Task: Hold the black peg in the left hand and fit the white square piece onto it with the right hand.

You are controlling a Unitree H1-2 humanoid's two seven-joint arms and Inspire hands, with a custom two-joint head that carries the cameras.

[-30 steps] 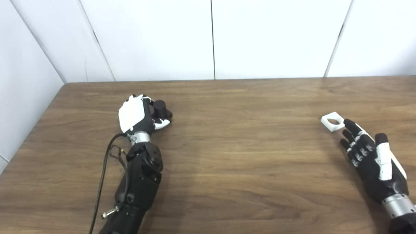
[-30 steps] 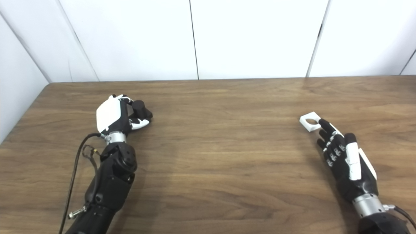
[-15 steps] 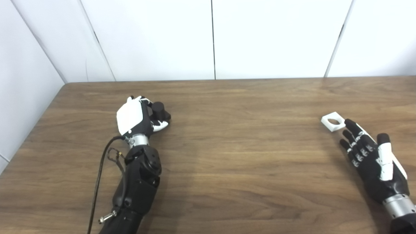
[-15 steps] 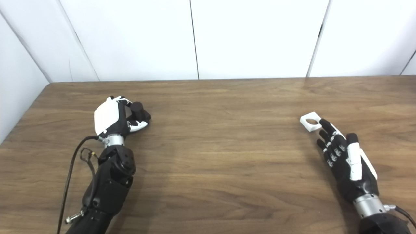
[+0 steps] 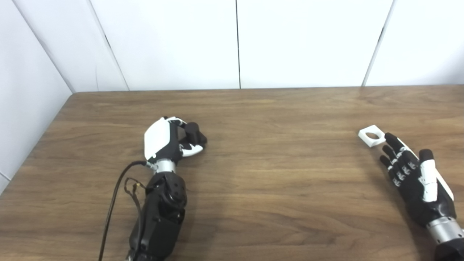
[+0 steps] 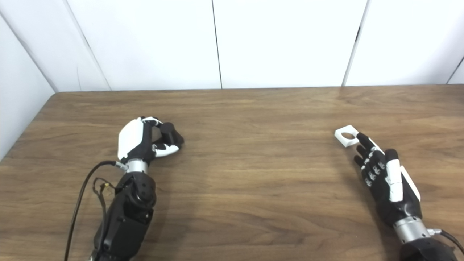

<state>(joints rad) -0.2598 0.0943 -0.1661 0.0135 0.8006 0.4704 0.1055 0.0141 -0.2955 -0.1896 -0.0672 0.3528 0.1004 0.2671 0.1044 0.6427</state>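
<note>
Left eye view: peg gripped at left, square piece loose at right

Left eye view and right eye view agree on the layout; wooden table [image 5: 275, 188] runs wall to wall, white panelled wall [image 5: 290, 43] behind it.

Left hand [image 5: 167, 142] sits over the left-centre of the table, white back plate facing up and left; fingers curled round the black peg [image 5: 194, 131], thumb closing under it; peg's rounded end pokes out to the right of the fist (a firm grip, by the look of it); a black cable [image 5: 114, 203] loops beside the left forearm.

Right hand [image 6: 382, 177] lies low near the right edge, palm side toward the camera, fingers extended and spread, holding nothing; its foremost fingertip [image 6: 360, 137] is at the near corner of the white square piece [image 6: 347, 135], whether touching cannot be told; piece rests flat on the table, round hole up, well apart from the peg.
</note>
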